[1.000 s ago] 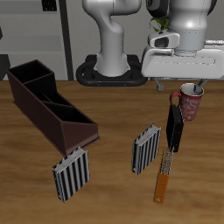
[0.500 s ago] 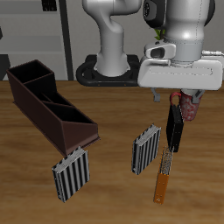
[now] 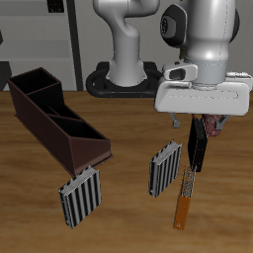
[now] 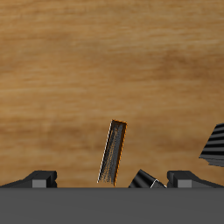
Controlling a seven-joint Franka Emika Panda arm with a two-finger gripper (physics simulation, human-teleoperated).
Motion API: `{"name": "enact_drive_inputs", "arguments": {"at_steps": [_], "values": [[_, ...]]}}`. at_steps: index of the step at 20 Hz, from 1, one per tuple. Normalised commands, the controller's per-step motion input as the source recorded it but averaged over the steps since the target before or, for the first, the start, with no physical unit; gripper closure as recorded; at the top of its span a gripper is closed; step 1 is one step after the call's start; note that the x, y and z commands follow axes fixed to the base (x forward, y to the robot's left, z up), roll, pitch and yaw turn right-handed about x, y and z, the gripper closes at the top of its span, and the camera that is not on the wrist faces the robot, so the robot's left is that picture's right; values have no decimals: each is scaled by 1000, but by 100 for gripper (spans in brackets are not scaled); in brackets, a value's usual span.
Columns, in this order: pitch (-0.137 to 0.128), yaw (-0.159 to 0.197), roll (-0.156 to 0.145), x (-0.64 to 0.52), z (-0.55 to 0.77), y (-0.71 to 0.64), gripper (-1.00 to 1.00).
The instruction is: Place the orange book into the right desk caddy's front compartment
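Orange book [image 3: 184, 200] stands upright on its edge on the table [image 3: 126, 227] in the exterior view, near the front edge, its long axis running roughly from twelve to six o'clock with a slight tilt. A black book [image 3: 198, 144] lies just beyond its far end, nearly in line with it, and a grey-and-black striped slab [image 3: 165, 168] stands close at about ten o'clock from it. The right desk caddy [image 3: 54, 117] sits well apart across the table, at roughly ten o'clock from the book, with a second striped slab [image 3: 79, 196] just in front of its near end. The hand [image 3: 201, 123] hangs under the arm above the black book and a red mug [image 3: 211, 125]; both fingertips show here, standing wide apart, so it is seen to be open.

In the wrist view the orange book [image 4: 112, 151] shows whole between the two dark fingertips [image 4: 35, 179], which stand wide apart with nothing between them. A corner of one striped slab [image 4: 146, 179] and an edge of the other crowd in beside it.

The main risk, as I judge it, is descending on the wrong target: the black book is close and similar in size. The thin book lying flat also offers little edge to pinch, so a slip or a nudge against the slab is likely.
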Motion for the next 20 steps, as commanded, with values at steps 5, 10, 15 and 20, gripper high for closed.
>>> {"name": "enact_drive_inputs", "arguments": {"at_steps": [5, 10, 15, 20], "values": [[-3, -31, -11, 115, -248, -66, -100], [-19, -19, 1, 96, -220, -15, -100], [9, -17, 2, 174, -157, 24, -100], [16, -23, -10, 233, -218, -17, -100]]}}
